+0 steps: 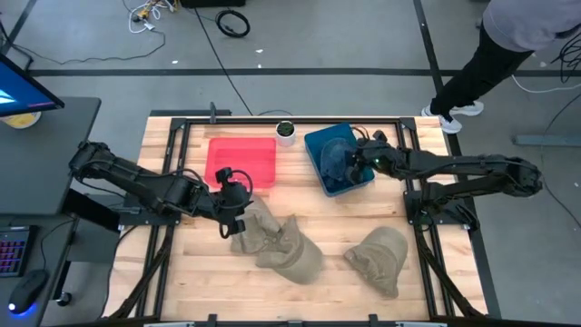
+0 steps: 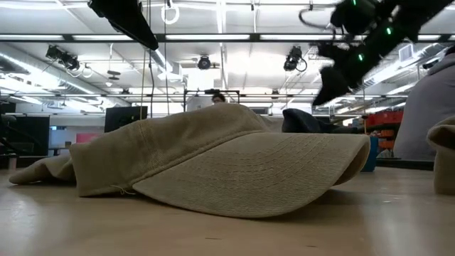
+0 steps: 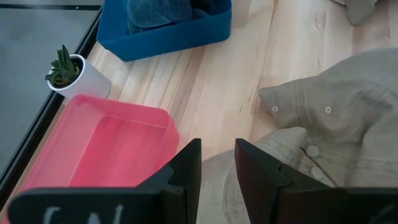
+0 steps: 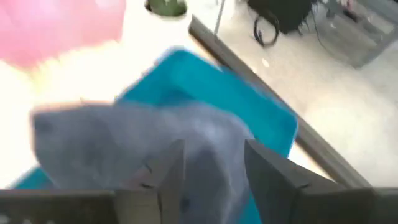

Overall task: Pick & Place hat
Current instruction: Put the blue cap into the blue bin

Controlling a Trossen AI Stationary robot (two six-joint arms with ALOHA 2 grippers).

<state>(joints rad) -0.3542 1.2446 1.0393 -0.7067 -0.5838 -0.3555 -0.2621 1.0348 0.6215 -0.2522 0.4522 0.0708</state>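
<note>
A tan hat lies crumpled on the wooden table, filling the low view. A second tan hat lies to its right. A dark blue hat sits in the blue bin. My left gripper is open with a narrow gap and hovers at the first tan hat's far-left edge, beside the red bin. My right gripper is open and stands just above the dark blue hat in the blue bin.
The red bin stands at the table's far side, left of the blue bin. A small potted plant sits between them at the far edge. A person stands beyond the table's far right corner. Bare wood lies near the front edge.
</note>
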